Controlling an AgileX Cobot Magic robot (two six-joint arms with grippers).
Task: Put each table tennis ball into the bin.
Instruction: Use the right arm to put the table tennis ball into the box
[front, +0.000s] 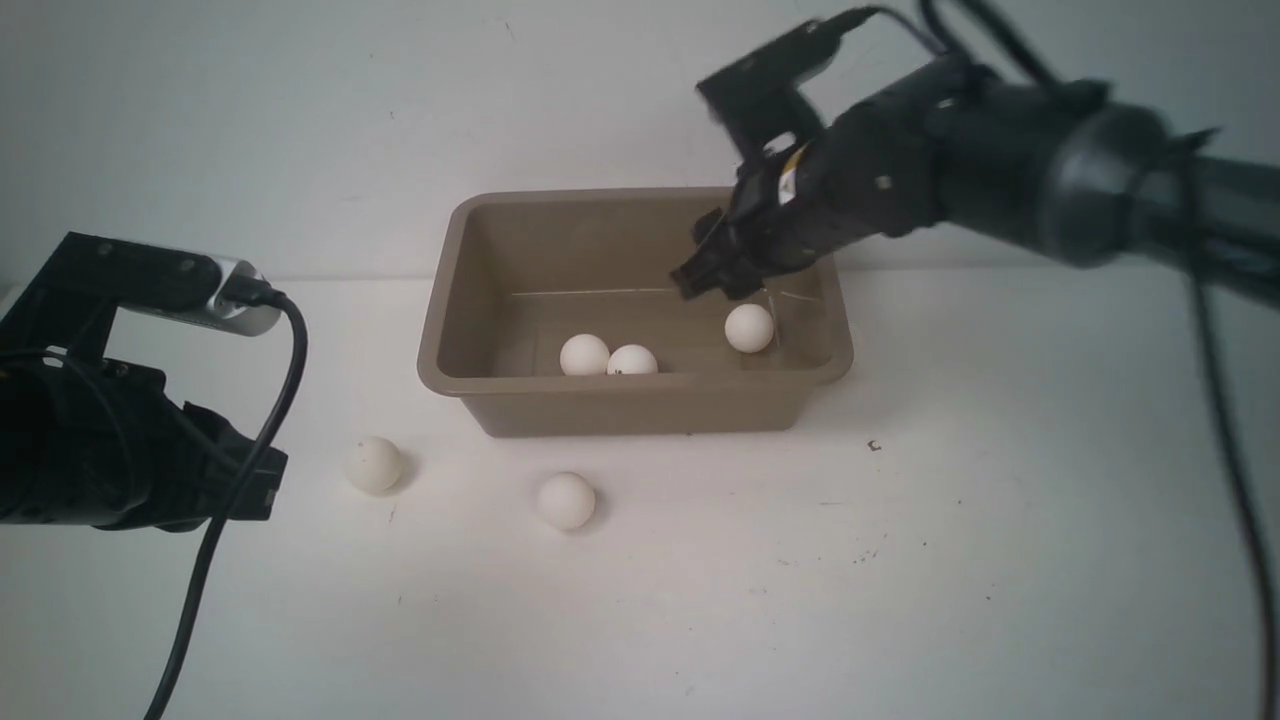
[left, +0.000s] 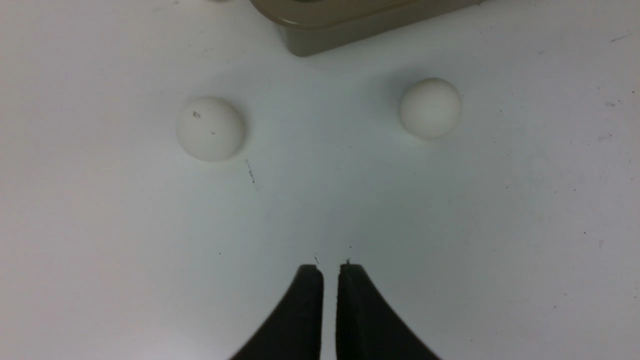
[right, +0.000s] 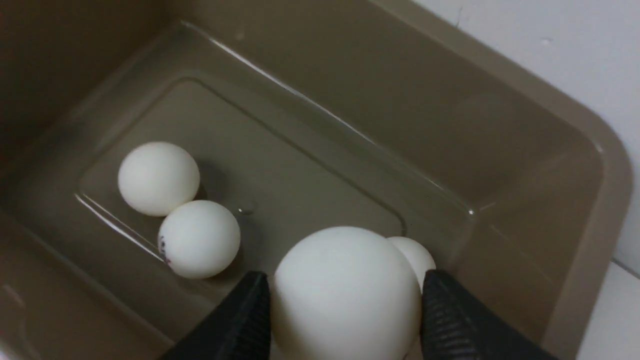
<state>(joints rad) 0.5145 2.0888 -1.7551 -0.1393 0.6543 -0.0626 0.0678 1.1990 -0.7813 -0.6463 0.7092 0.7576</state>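
Since the rectangular taupe plastic bin (front: 640, 405) lies directly beneath, the right gripper (right: 346, 279), with the left gripper (left: 329, 270) pinched shut and empty, should release low the small cream-white table tennis ball (right: 345, 305) its fingers (right: 245, 310) clasp, preventing bounce-out.

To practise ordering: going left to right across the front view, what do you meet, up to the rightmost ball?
Black left pincer → small cream-white ball on the white table → second such ball, nearer the camera → unmarked cream-white ball inside the taupe plastic bin → dark-marked one beside it → lone ball at the bin's right end.
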